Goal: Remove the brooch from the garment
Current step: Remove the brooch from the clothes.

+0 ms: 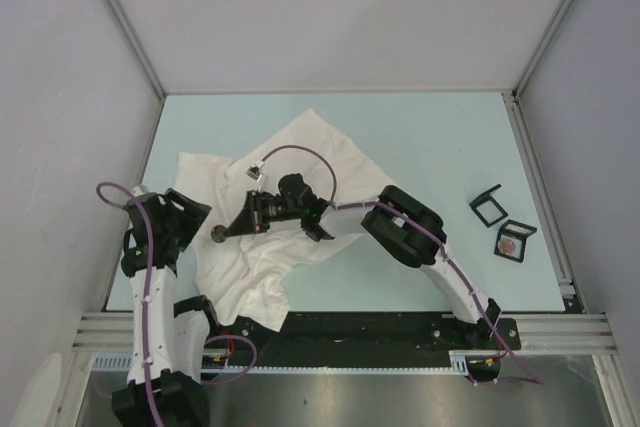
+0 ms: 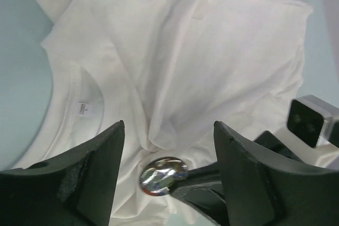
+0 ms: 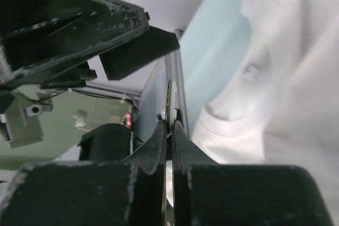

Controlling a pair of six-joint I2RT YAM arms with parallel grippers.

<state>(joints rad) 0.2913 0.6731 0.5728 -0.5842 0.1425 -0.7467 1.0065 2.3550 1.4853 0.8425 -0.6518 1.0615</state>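
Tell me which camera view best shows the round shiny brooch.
Left wrist view: the round, iridescent brooch faces the camera. The right wrist view shows only its thin edge, pinched in the right gripper; the top view, just a tiny dark disc.

- the garment (image 1: 312, 142) is seen as plain white.
- the brooch (image 2: 163, 174) is mottled in silver, brown and dark green.
- the table (image 1: 440, 137) is coloured pale blue.
- the cables (image 1: 150, 277) are sheathed in purple.
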